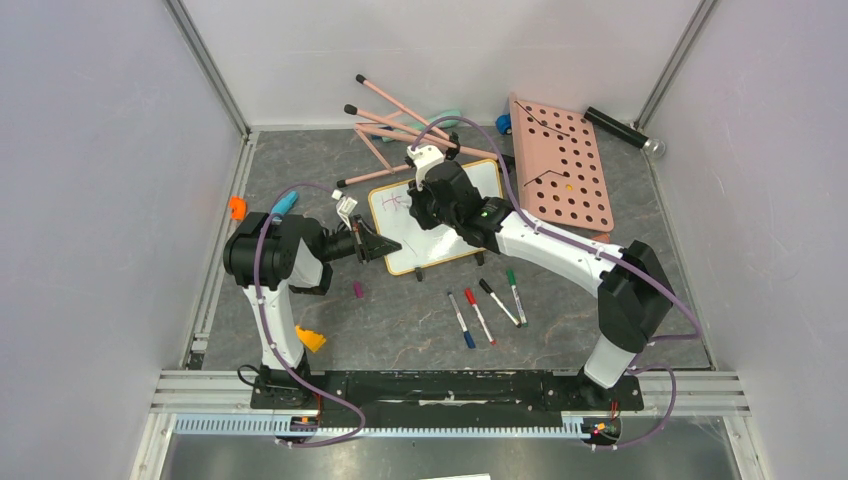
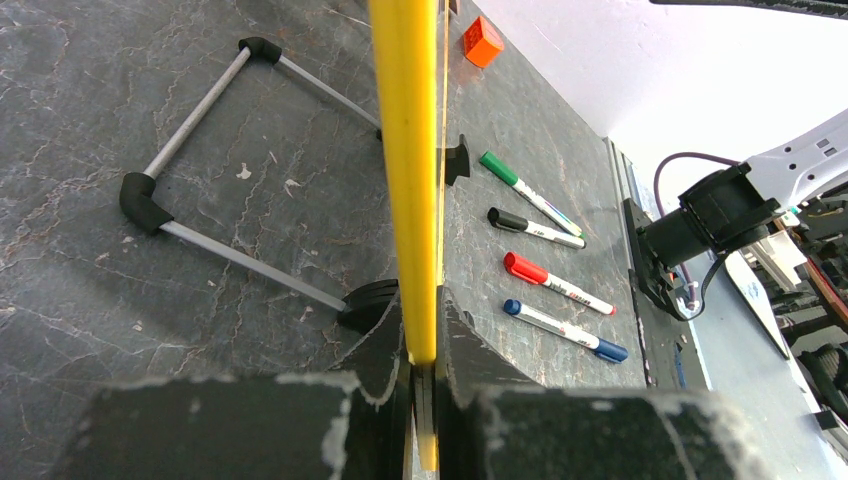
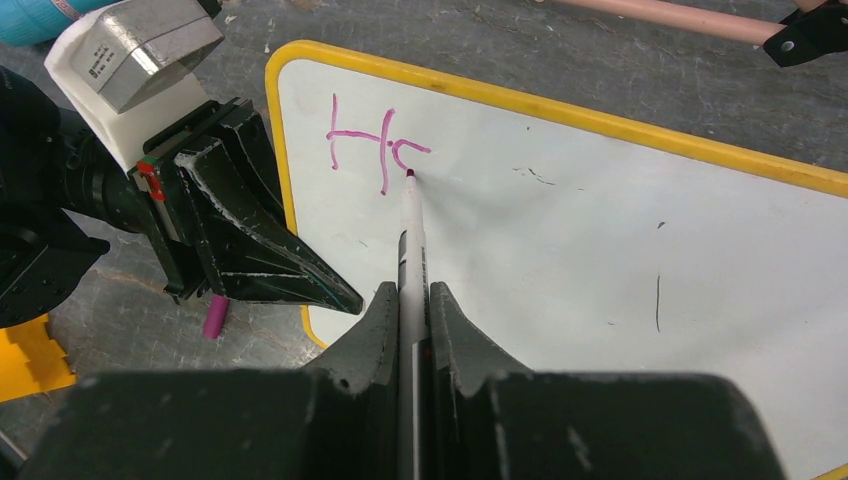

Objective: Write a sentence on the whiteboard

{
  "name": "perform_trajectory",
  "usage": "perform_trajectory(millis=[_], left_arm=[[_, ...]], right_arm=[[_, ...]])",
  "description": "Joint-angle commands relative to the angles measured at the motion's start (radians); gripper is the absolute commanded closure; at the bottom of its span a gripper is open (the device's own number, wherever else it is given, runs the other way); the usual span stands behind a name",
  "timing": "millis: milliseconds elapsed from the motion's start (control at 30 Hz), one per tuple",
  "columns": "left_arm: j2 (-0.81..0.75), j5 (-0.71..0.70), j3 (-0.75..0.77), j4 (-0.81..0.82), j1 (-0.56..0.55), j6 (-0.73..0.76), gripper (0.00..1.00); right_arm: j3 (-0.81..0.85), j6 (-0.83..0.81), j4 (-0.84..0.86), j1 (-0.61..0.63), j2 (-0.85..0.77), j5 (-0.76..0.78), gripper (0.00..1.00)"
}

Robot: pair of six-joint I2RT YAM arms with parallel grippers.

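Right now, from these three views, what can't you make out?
Top external: the right gripper covers part of the whiteboard.
Left wrist: the whiteboard is edge-on in the left gripper, face hidden.
Right wrist: the frame cuts off the whiteboard's right end and the marker's back end.

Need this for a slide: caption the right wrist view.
Right gripper holds a marker tip-down on the whiteboard beside a pink "H"; left gripper clamps the rim.
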Motion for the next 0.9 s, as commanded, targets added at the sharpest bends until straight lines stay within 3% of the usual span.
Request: perform_trajectory(millis=[0,867], left_arm=[[0.028,-0.033,-0.015,0.045,-0.004,0.185,0.92],[0.027,-0.034,-0.014,0.045,-0.005,0.186,0.92]], right_arm=[[0.014,-0.013,0.003,-0.017,-0.019,0.056,1.0],[0.061,0.003,0.014,-0.031,0.017,0.044,1.0]])
